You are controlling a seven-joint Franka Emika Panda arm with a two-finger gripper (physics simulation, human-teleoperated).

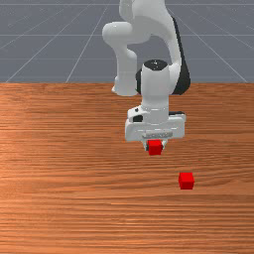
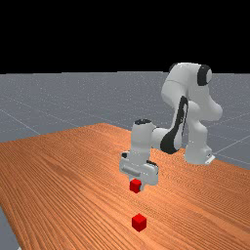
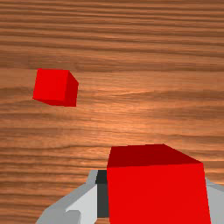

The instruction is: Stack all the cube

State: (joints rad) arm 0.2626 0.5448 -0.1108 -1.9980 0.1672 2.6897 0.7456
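The wooden table spreads out beneath everything, its back edge running behind the white and grey arm, which reaches out over the top. At the arm's end, the gripper points down, its two fingers parted by just the width of a red cube and pressed to it from both sides, holding it above the wood. The other red cube sits flat on the table, apart from the held one, farther from the back edge and nearer the table's side edge at the front view's right.
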